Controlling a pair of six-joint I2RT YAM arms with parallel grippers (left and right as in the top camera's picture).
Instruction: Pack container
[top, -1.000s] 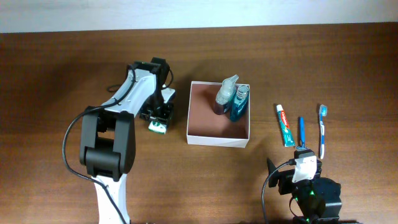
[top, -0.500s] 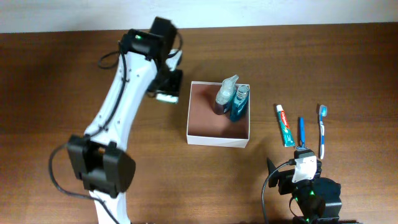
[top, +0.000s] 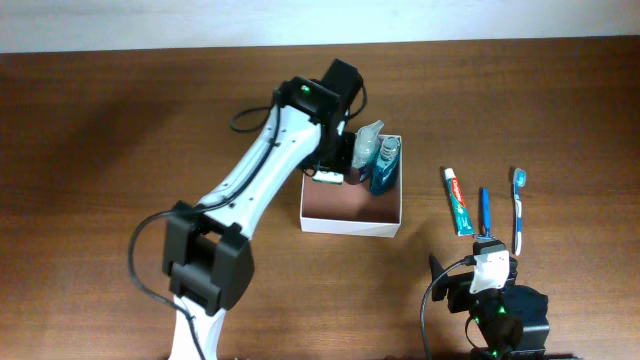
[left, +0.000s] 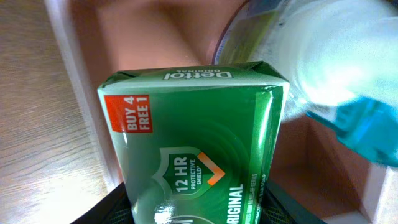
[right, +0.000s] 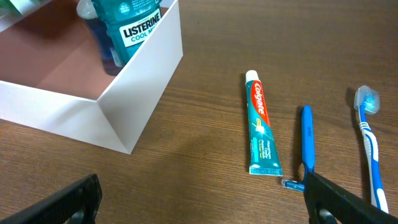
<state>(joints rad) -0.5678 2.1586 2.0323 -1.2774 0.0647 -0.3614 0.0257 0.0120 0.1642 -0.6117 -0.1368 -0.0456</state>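
Container (top: 350, 205) near the middle of the counter (top: 120, 120): square and shallow, with thin white walls around a pinkish-brown floor. Holds two bottles upright in its back right corner, a spray bottle (top: 362, 150) with a pale trigger top and, just beside it on the right, a blue mouthwash bottle (top: 384, 168).

Left end effector (top: 328, 172) stretched out over the back left part of the container, just beside the spray bottle. Grips a green-and-white carton (left: 199, 143) across two opposite sides, closed down to the carton's width. Carries it inside the line of the left wall and above the pinkish floor, with the bottles close on its right in the wrist view. Cannot tell whether the carton touches the floor.

Right end effector (right: 205, 208) low at the near right part of the counter, well apart from the container. Stands wide open, one dark finger (right: 68, 199) at each lower corner of its wrist view and nothing between them.

To the right of the container, three items flat on the counter, side by side and apart: a toothpaste tube (top: 458, 202) nearest the container, then a thin blue stick (top: 485, 210), then a toothbrush (top: 518, 208) with a blue-and-white handle. All three roughly parallel, with the toothbrush head toward the far edge.
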